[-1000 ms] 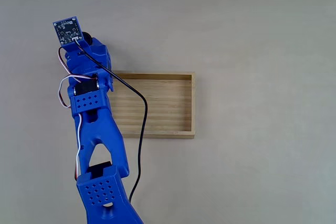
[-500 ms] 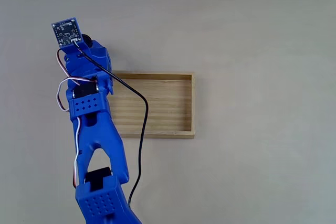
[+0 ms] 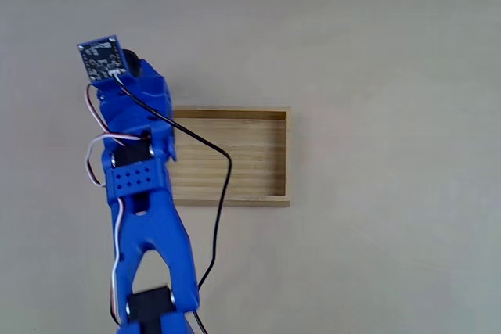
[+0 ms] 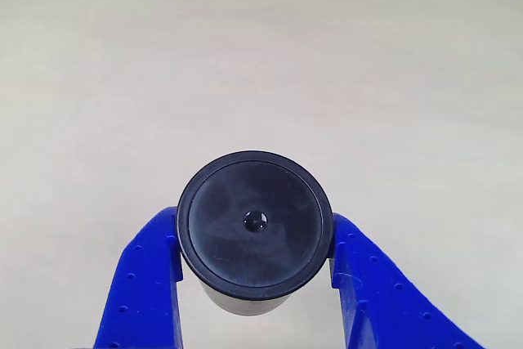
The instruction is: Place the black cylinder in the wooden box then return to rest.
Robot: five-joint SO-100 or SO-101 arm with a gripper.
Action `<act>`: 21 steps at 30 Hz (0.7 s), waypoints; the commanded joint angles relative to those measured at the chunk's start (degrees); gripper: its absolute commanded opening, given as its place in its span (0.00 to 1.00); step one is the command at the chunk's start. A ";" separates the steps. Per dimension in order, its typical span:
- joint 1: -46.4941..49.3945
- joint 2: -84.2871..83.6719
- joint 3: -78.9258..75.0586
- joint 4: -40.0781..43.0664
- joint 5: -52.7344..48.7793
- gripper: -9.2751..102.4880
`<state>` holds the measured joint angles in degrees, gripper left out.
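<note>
We have the black cylinder (image 4: 255, 230) clamped between the two blue fingers (image 4: 140, 292) of our tool (image 4: 255, 267), seen in the other view above a bare pale surface (image 4: 261, 55). In the fixed view our arm (image 3: 145, 193) has pulled back toward the bottom edge over the last second, and its wrist has swung slightly toward the wooden box (image 3: 258, 158), which lies beside it. We judge the carry has just begun. We can read no writing anywhere.
</note>
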<state>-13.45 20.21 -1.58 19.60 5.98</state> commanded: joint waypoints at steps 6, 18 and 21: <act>5.19 -26.02 14.59 -2.55 -0.44 0.24; 11.87 -40.61 31.82 -3.16 -0.18 0.24; 13.10 -42.45 35.77 -3.96 -0.35 0.24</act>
<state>-1.93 -13.45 32.78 18.11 5.98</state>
